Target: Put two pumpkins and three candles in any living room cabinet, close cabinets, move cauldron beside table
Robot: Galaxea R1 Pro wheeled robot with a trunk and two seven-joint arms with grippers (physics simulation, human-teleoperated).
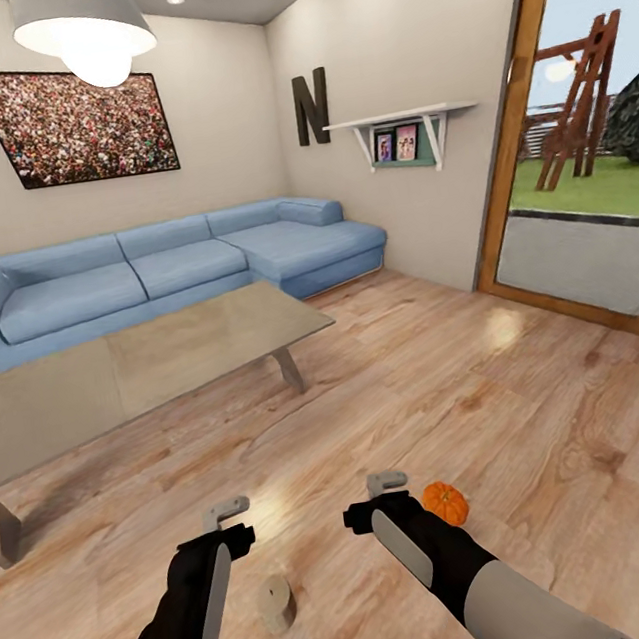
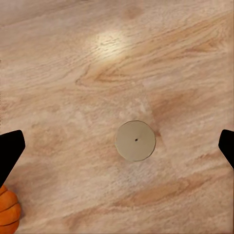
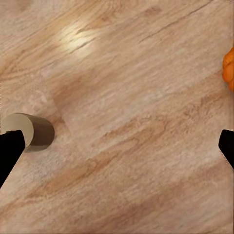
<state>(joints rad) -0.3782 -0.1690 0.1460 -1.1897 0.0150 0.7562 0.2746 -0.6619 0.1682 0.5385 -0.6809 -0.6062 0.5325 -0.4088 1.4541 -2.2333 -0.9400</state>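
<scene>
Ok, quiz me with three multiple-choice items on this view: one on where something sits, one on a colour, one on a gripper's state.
1. Where is the candle?
A. on the wooden floor, between the arms
B. on the sofa
C. on the wall shelf

2. What colour is the pumpkin?
A. green
B. orange
C. white

3. How is the left gripper?
A. shut on the candle
B. shut on the pumpkin
C. open, holding nothing

Answers: A, it stands on the planks in the head view; B, bright orange beside the right gripper; C, both fingertips sit far apart above the candle.
</scene>
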